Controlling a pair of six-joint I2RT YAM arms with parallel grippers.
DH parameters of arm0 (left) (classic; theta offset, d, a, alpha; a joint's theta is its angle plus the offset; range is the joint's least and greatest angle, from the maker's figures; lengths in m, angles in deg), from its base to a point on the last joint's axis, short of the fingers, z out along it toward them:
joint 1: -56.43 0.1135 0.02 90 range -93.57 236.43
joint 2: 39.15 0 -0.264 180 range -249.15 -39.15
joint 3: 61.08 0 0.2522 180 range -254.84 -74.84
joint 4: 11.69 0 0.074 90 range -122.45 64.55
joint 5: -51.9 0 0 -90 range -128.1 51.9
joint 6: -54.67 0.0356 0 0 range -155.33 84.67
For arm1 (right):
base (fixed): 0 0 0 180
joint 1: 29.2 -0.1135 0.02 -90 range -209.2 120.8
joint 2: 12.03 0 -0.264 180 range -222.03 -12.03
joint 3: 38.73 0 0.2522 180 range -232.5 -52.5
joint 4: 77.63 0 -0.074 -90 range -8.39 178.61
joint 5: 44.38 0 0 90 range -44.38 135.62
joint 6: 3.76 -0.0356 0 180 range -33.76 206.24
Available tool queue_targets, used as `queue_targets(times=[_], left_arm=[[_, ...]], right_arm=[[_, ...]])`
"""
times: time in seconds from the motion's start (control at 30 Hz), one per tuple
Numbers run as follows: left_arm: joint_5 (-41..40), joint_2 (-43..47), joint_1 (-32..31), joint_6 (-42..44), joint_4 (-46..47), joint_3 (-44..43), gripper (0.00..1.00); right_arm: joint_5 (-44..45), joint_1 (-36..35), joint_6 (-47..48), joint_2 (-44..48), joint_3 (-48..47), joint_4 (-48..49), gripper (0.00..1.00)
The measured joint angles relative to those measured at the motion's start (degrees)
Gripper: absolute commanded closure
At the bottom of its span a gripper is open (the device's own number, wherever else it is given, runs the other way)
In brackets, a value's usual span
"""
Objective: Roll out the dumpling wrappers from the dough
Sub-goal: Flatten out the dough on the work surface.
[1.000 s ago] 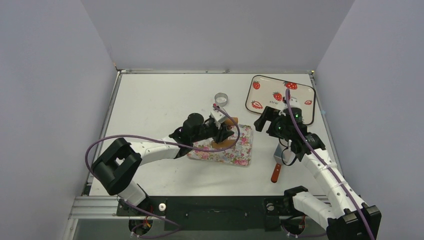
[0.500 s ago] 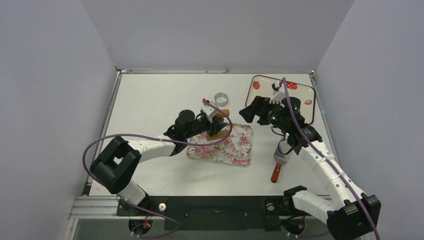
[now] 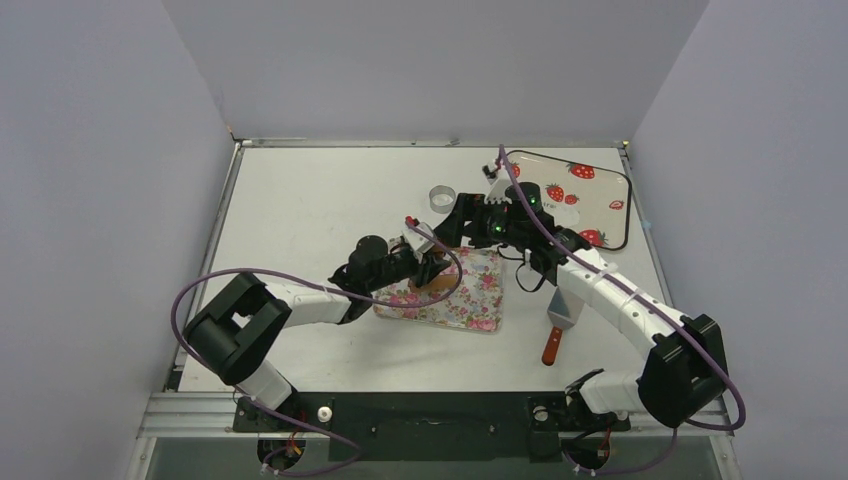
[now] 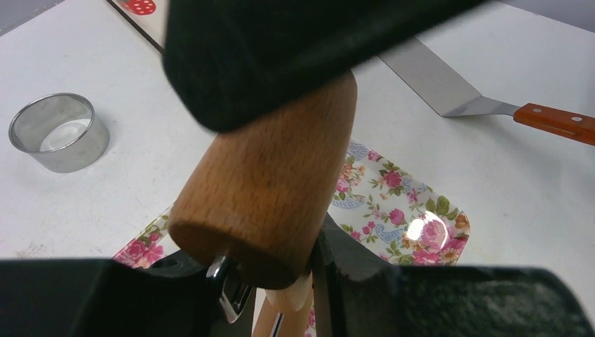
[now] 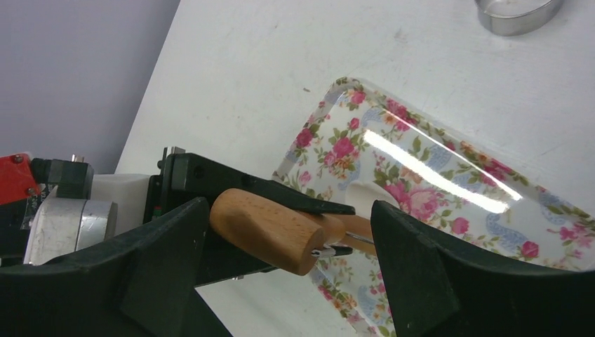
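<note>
My left gripper (image 3: 432, 266) is shut on the brown wooden roller (image 3: 440, 278) and holds it over the floral tray (image 3: 480, 300). In the left wrist view the roller's thick end (image 4: 270, 189) fills the middle. My right gripper (image 3: 458, 230) is open, and in the right wrist view its jaws stand on either side of the roller's end (image 5: 270, 230) without touching it. A small whitish patch of dough (image 5: 365, 193) lies on the floral tray (image 5: 435, 175) just behind the roller. One dumpling wrapper lies on the strawberry tray.
A silver metal ring (image 3: 442, 198) stands on the table behind the tray. A spatula (image 3: 560, 318) with a red handle lies right of the floral tray. A strawberry tray (image 3: 600, 195) sits at the back right. Purple cables loop off both arms.
My right arm has swung left from the strawberry tray to the roller, jaws open. My left gripper has drawn the roller slightly back toward the near left.
</note>
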Motion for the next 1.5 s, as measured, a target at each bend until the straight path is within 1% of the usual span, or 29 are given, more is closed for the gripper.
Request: queue_targets(times=[0.07, 0.23, 0.3, 0.4, 0.57, 0.77, 1.33, 1.5], left_arm=[[-0.42, 0.00, 0.00, 0.07, 0.35, 0.42, 1.00], [-1.64, -0.24, 0.02, 0.09, 1.79, 0.44, 1.00], [-2.32, -0.81, 0.00, 0.09, 2.60, 0.44, 1.00], [-3.39, -2.01, 0.00, 0.07, 4.79, 0.96, 1.00], [-4.72, -3.13, 0.00, -0.26, 6.88, 2.75, 1.00], [-5.20, -3.34, -0.11, -1.73, 9.31, 4.09, 1.00], [-8.61, -6.14, -1.09, -5.51, 15.87, 6.03, 1.00], [-11.67, -6.27, -2.58, -7.34, 18.82, 8.07, 1.00]], right_arm=[[-0.28, -1.16, -0.02, -0.52, 0.00, -0.39, 0.26], [-2.08, -1.64, -1.42, -1.88, 0.20, -0.04, 0.27], [-2.45, -1.64, -1.97, -1.95, 0.72, 0.55, 0.30], [-2.93, -1.64, -2.75, -2.14, 1.62, 1.09, 0.39], [-4.33, -1.64, -3.17, -4.04, 1.75, 1.77, 0.44], [-5.09, -1.68, -2.80, -4.22, 1.75, 1.97, 0.48], [-2.47, -2.71, -1.01, -4.24, 1.73, 2.29, 0.52], [-2.78, -3.15, -0.96, -4.22, 1.75, 1.88, 0.52]])
